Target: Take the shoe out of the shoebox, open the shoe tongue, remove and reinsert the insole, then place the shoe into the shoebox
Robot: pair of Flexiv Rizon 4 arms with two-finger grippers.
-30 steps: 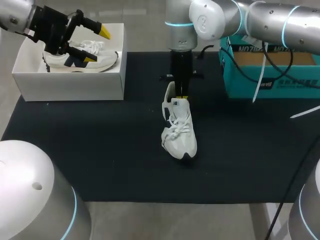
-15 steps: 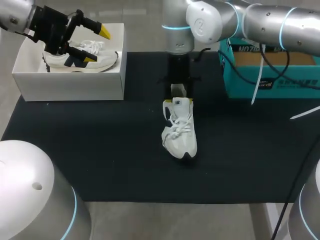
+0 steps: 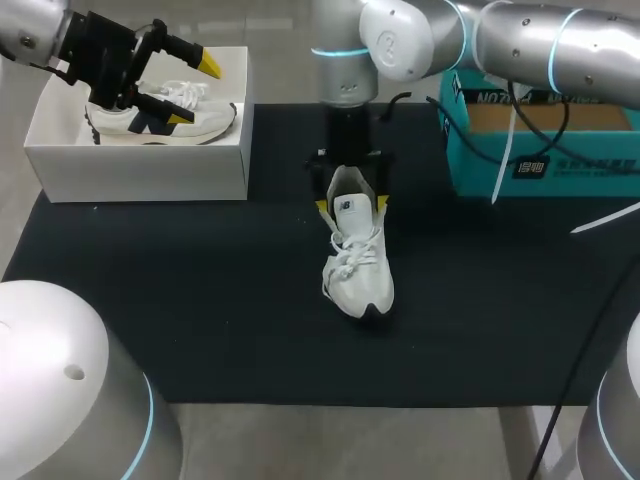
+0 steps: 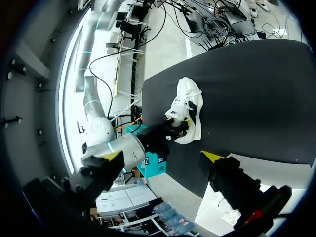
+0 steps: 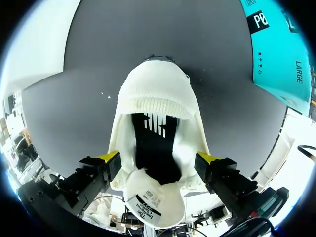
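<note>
Right gripper (image 3: 351, 205): fingers spread wide and pointing straight down, one yellow tip on each side of the shoe (image 3: 358, 262) at its collar. Nothing is pinched. From the right wrist view the gripper (image 5: 158, 158) flanks the shoe (image 5: 155, 106) closely, with the knit heel collar ahead of the fingers and the tongue (image 5: 150, 200) folded back under the wrist, label side up. The mouth of the shoe stands open between the tips, and the dark insole (image 5: 154, 148), bearing a white mark, is seated inside. The shoe rests upright on its sole on the black mat (image 3: 200, 300), toe pointing toward the mat's near edge, laces loose over the vamp. A teal box (image 3: 545, 150) sits on the far side of the right arm, well apart from the shoe; the right wrist view shows its wall (image 5: 281, 54) off to one side of the gripper. Left gripper (image 3: 196, 90): fingers apart, holding nothing, poised above the white shoebox (image 3: 140, 165), where a second shoe (image 3: 165, 118), white with navy trim, lies directly under the tips. In the left wrist view this gripper (image 4: 163, 156) faces across the mat, with the shoe (image 4: 188, 113) well ahead of it and the other arm's gripper at its collar.
</note>
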